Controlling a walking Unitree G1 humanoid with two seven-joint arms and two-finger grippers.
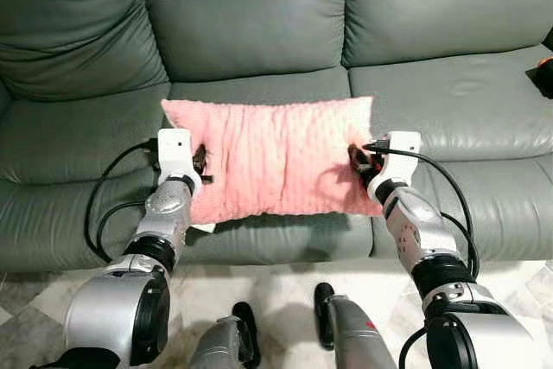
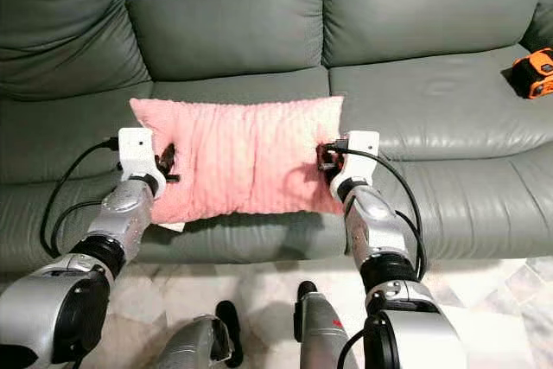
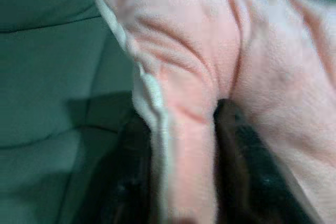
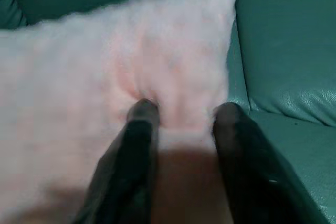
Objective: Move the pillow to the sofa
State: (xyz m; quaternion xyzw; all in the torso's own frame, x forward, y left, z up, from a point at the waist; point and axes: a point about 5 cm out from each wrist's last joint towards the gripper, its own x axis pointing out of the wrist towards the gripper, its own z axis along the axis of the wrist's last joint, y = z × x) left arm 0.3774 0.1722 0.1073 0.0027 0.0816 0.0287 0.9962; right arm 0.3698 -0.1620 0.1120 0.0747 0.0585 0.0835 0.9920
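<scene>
Pillow (image 1: pixel 272 157) pinched by L hand (image 1: pixel 200 164) & R hand (image 1: pixel 359 160); orange tool (image 2: pixel 537 73) in R eye.

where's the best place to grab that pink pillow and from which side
By its two short ends, one gripper from each side. The pillow is long, soft and lies across the sofa seat, so a single pinch in the middle would let it sag. That is the hold shown: the left gripper pinches a fold at its left end, the right gripper the right end.
</scene>
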